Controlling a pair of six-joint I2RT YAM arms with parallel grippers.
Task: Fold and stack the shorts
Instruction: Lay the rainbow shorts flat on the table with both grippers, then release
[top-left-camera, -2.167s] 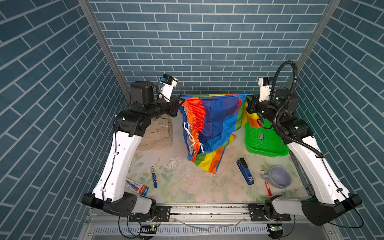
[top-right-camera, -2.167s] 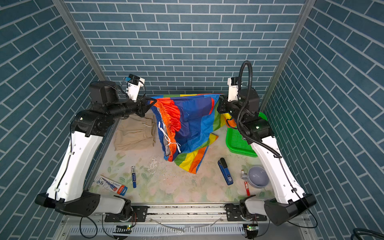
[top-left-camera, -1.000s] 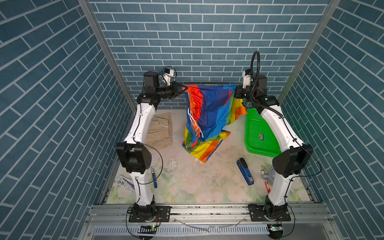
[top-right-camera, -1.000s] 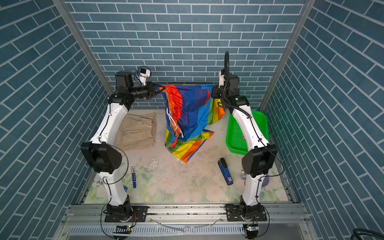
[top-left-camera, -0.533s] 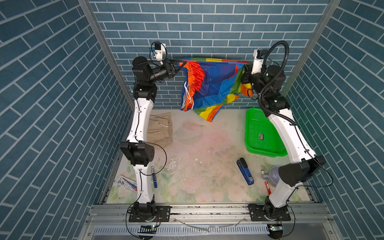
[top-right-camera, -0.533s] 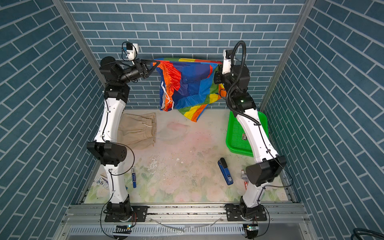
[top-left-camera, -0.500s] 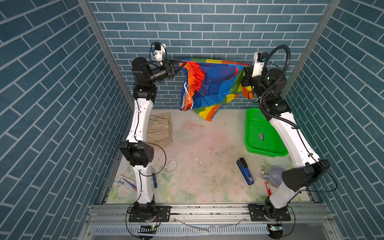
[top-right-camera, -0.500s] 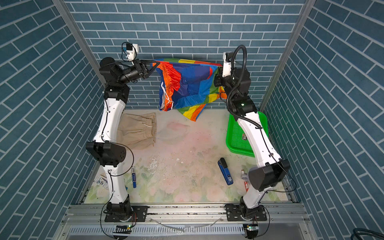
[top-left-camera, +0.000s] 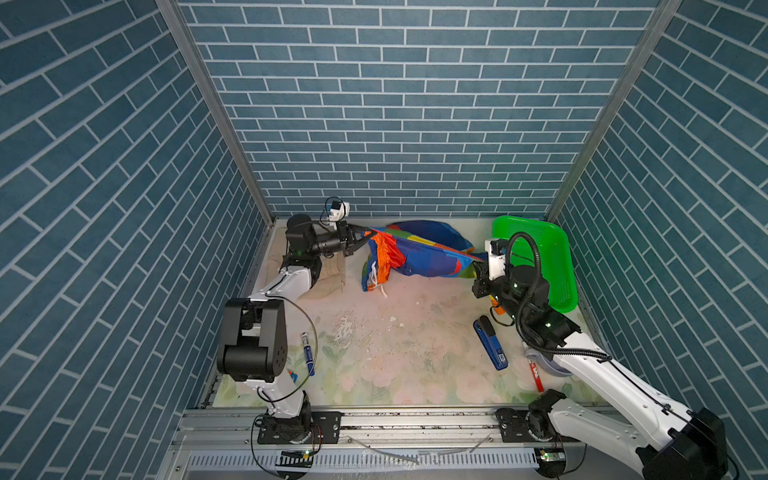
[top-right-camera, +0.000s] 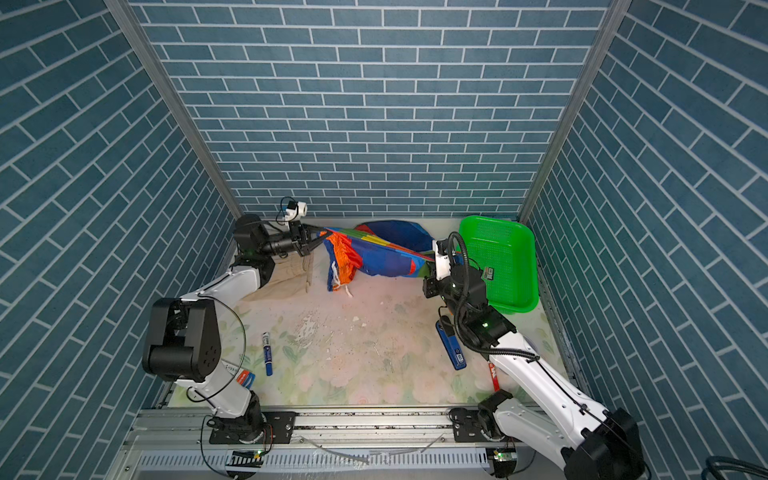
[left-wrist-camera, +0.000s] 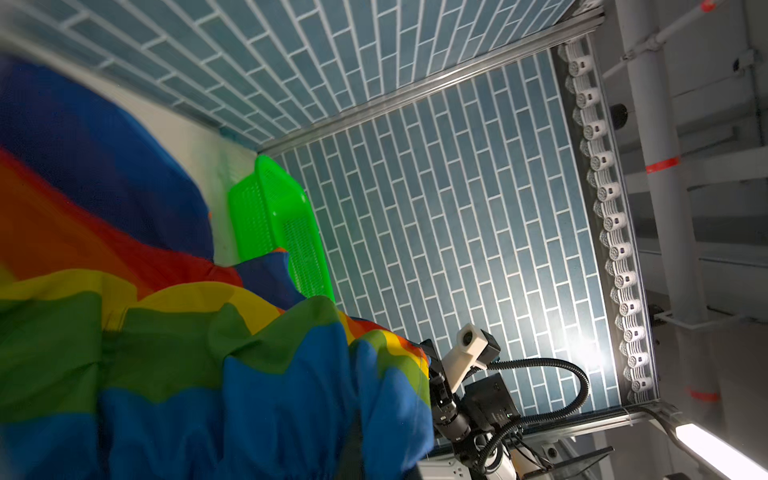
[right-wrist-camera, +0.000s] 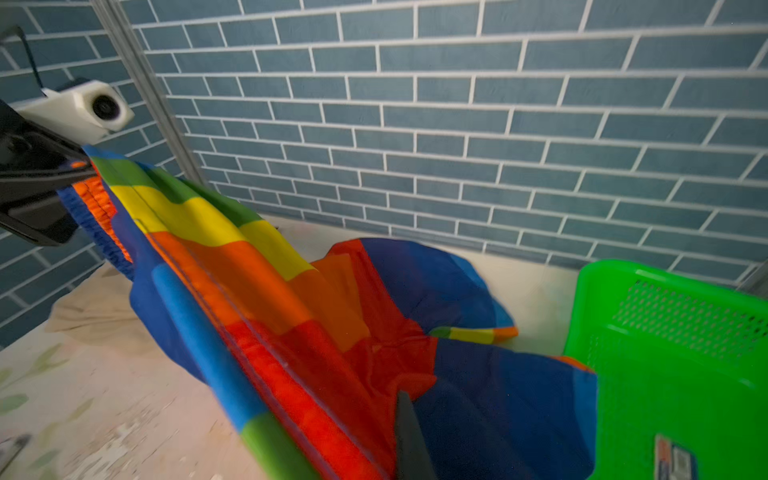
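the shiny rainbow-striped shorts (top-left-camera: 419, 257) are held stretched between the two arms at the far side of the floral-patterned tabletop (top-left-camera: 395, 357), low over it, with the loose bulk of the cloth billowed toward the back wall. the left gripper (top-left-camera: 362, 241) is closed narrowly on one end of the cloth, next to the gathered orange-red waistband, from which a white drawstring (top-left-camera: 376, 284) hangs down to the table. the right gripper (top-left-camera: 478, 264) is clamped tight on the opposite corner of the same shorts, just beside the bright green plastic mesh basket (top-left-camera: 555, 249). in the right wrist view a dark fingertip (right-wrist-camera: 409, 436) is seen against the red and blue cloth, which is softened by blur. the plain beige cloth shorts (top-right-camera: 289, 276) are lying on the table under the left arm, just beside the hanging waistband end; whether the two pairs touch cannot be told. a blue rectangular stapler-like object (top-left-camera: 490, 343) and a blue marker pen (top-left-camera: 307, 353) are lying on the nearer half of the table, well apart from both pairs
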